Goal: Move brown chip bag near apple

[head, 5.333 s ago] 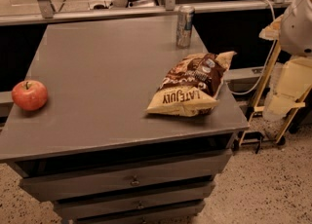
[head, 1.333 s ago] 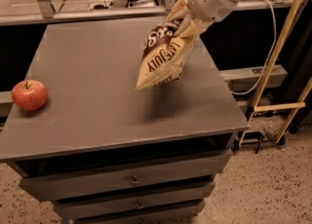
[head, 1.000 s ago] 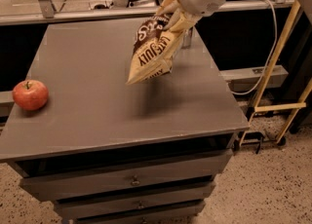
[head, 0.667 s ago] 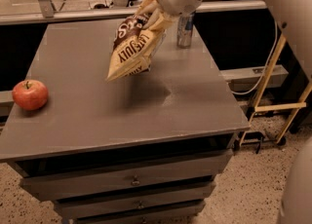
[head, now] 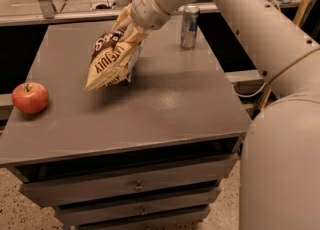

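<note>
The brown chip bag [head: 111,63] hangs tilted from my gripper [head: 126,30], which is shut on its tan top edge. The bag's tan lower corner sits just above the grey cabinet top [head: 165,104], left of centre. The red apple [head: 30,97] rests near the left edge of the top, well to the left of the bag and a little nearer the front. My arm reaches in from the upper right across the back of the top.
A slim silver drink can [head: 190,26] stands at the back right of the cabinet top. Drawers run below the front edge. A metal frame and floor lie behind; my white arm body fills the right side.
The bag was lifted off the right side of the top and carried left toward the apple. It now hangs lower, close to the surface.
</note>
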`<state>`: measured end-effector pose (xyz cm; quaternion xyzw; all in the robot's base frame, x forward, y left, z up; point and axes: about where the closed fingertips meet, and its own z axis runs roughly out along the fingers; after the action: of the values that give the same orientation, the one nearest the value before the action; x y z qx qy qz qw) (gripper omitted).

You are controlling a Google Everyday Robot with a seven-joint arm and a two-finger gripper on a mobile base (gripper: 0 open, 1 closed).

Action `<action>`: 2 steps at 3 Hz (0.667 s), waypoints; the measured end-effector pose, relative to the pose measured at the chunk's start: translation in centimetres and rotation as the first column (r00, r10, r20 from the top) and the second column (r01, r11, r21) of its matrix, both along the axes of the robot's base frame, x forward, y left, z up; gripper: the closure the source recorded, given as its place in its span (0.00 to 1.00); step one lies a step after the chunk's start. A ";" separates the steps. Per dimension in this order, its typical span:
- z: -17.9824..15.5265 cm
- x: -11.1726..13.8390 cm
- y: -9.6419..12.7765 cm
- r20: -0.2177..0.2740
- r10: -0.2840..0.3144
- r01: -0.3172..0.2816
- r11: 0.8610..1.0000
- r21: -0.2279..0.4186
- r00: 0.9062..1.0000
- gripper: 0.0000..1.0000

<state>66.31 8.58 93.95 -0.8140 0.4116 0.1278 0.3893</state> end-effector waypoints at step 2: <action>0.5 -0.6 3.2 0.026 0.092 -0.093 0.993 0.065 0.995 1.00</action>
<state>65.75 11.81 94.40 -0.8202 0.3645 0.1500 0.4146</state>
